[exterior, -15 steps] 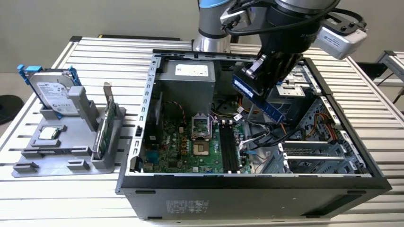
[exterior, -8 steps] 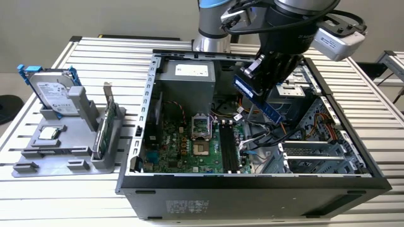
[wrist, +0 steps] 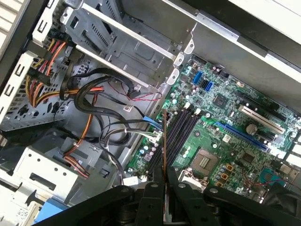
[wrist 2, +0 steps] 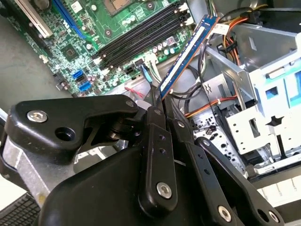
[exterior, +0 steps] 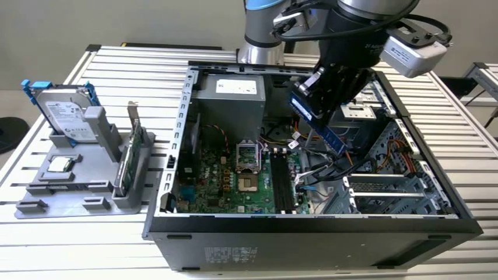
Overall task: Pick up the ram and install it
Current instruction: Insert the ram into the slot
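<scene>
My gripper (exterior: 313,93) hangs over the open computer case (exterior: 311,227), shut on the ram (exterior: 321,123). The ram is a long blue-green stick that slants down from the fingers toward the cables beside the motherboard. In the second wrist view the ram (wrist 2: 188,49) reaches out from the black fingers (wrist 2: 157,141), with its far end close to the black memory slots (wrist 2: 141,30) and apart from them. The first wrist view has the ram (wrist: 164,141) edge-on, next to the slots (wrist: 178,134) and at a clear angle to them. The slots (exterior: 281,184) lie right of the processor socket (exterior: 246,156).
Bundled cables (exterior: 319,169) and a metal drive cage (exterior: 389,186) fill the case on the exterior view's right. A grey holder (exterior: 46,192) outside the case on the exterior view's left carries a hard drive (exterior: 66,114), a green card (exterior: 128,157) and a chip (exterior: 62,165).
</scene>
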### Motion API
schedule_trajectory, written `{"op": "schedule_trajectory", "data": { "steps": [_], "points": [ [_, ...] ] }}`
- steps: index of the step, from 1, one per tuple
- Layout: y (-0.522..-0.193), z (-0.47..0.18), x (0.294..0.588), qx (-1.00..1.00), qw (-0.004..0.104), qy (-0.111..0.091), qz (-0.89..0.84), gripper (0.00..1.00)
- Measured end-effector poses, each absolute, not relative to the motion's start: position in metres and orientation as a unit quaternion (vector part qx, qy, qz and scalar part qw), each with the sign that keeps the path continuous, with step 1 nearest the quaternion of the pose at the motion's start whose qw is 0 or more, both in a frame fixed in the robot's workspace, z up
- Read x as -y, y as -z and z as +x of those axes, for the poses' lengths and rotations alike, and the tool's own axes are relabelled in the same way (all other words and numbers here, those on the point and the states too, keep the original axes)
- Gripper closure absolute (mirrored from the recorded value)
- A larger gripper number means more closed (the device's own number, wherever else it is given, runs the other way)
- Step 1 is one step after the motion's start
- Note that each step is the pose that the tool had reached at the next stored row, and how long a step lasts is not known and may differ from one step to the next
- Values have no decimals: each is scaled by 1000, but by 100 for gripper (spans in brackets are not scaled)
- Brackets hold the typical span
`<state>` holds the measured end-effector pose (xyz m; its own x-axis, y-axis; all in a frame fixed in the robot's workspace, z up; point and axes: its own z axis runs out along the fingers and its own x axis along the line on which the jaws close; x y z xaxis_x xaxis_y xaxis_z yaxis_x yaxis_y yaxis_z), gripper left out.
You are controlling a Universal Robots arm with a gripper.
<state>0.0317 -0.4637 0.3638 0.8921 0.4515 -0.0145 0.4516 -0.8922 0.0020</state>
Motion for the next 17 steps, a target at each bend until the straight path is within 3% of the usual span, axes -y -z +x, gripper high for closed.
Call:
{"op": "schedule_trajectory", "data": {
  "steps": [17],
  "points": [
    [-361, 32, 464, -157, 2, 7, 987, 100]
  ]
}}
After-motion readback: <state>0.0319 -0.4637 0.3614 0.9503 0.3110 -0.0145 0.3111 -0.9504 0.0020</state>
